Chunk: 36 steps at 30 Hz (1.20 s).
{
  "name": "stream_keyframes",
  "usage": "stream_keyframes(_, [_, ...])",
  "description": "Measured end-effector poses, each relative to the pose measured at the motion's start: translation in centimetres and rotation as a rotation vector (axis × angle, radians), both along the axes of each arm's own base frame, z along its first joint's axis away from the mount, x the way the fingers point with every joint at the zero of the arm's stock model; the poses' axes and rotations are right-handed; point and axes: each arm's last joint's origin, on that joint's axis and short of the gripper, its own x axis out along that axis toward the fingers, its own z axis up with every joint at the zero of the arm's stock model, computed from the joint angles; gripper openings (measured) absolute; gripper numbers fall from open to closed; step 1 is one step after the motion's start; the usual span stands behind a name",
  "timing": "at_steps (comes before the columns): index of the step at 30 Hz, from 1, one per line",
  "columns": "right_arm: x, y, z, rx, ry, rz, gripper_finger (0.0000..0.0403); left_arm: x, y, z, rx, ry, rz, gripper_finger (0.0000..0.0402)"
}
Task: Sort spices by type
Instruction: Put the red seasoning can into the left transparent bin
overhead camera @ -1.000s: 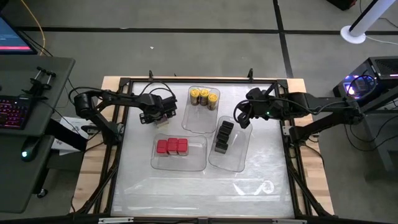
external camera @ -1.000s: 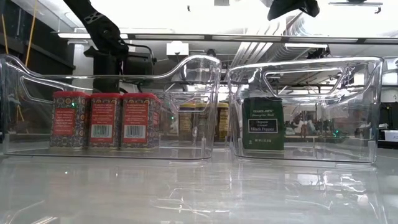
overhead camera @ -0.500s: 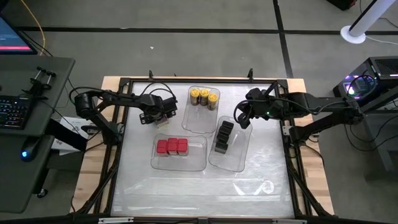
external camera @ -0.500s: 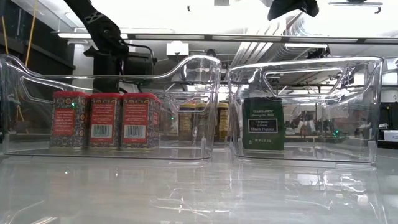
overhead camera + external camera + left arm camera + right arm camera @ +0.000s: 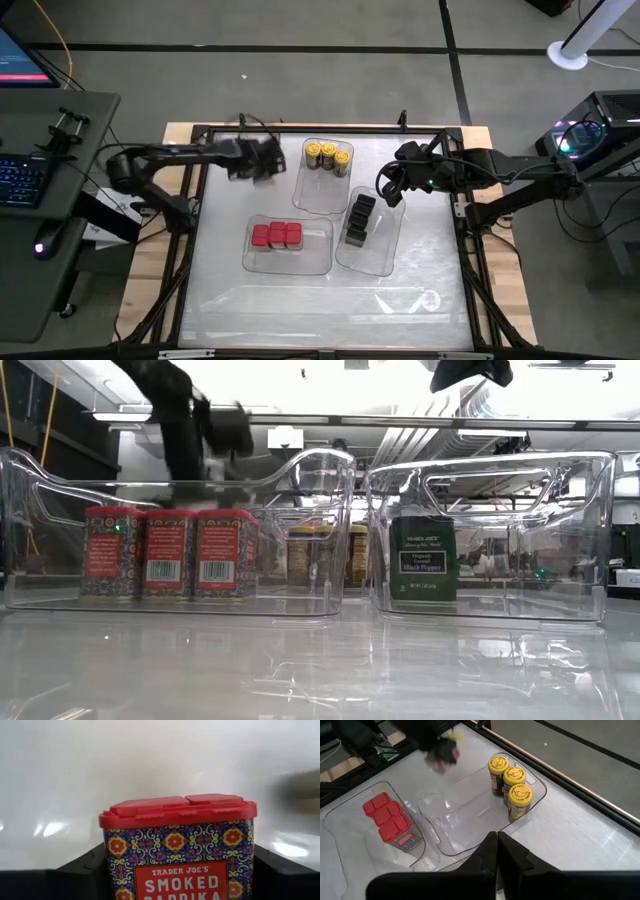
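Since a second ago, only the left pincer (image 5: 262, 158) has moved, swinging toward twelve o'clock while its jaws narrow onto a red-lidded patterned paprika tin (image 5: 177, 847), on its side between its fingers.

Nearest, at six o'clock, a clear plastic tray (image 5: 315, 258) holds three red square-topped tins (image 5: 276, 235), that tin's likely destination, at about five o'clock from the left pincer. At four o'clock, a second clear tray (image 5: 380, 250) holds dark blocky tins (image 5: 359, 218). Farthest, a third tray (image 5: 322, 195) holds three yellow-lidded round jars (image 5: 328, 156).

The right pincer (image 5: 391, 192) waits closed and empty over the surface (image 5: 330, 300).
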Motion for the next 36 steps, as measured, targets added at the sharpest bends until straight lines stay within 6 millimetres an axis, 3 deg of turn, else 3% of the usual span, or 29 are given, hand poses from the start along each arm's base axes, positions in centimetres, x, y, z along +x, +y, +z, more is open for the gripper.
stream_keyframes(3, [0.0, 0.0, 0.0, 0.000, 0.000, 0.000, 0.0000, 0.0, 0.8, 5.2, 0.119, -0.096, -0.205, 0.0281])
stream_keyframes(6, [0.0, 0.0, 0.0, 0.006, -0.005, -0.005, 0.0000, -0.3, -0.1, 11.6, 0.296, -0.269, -0.511, 0.0287])
stream_keyframes(10, [0.4, 0.0, 0.4, 0.014, -0.063, -0.005, 0.0000, -1.5, -3.9, 17.7, 0.456, -0.633, -0.846, 0.0290])
stream_keyframes(12, [0.9, 0.1, 1.0, 0.020, -0.139, 0.030, 0.0000, -2.2, -6.1, 20.0, 0.533, -0.809, -0.938, 0.0291])
stream_keyframes(14, [1.7, 0.3, 1.9, 0.008, -0.233, 0.091, 0.0000, -2.8, -8.1, 21.2, 0.591, -0.877, -0.995, 0.0291])
stream_keyframes(18, [3.1, 0.3, 3.9, -0.007, -0.462, 0.202, 0.0000, -2.9, -10.9, 20.7, 0.665, -0.744, -1.100, 0.0292])
stream_keyframes(22, [4.5, -0.2, 5.3, 0.002, -0.663, 0.231, 0.0000, -1.5, -12.1, 19.3, 0.772, -0.534, -1.247, 0.0293])
stream_keyframes(26, [6.1, -1.3, 4.2, 0.193, -0.694, 0.145, 0.0016, 1.2, -12.3, 17.7, 0.843, -0.394, -1.378, 0.0293])
stream_keyframes(30, [7.8, -1.4, 1.6, 0.322, -0.581, 0.066, 0.0072, 3.9, -12.4, 15.8, 0.875, -0.311, -1.501, 0.0293])
stream_keyframes(36, [9.6, -0.4, -0.7, 0.471, -0.496, 0.052, 0.0212, 6.7, -12.7, 14.0, 0.896, -0.180, -1.666, 0.0294])
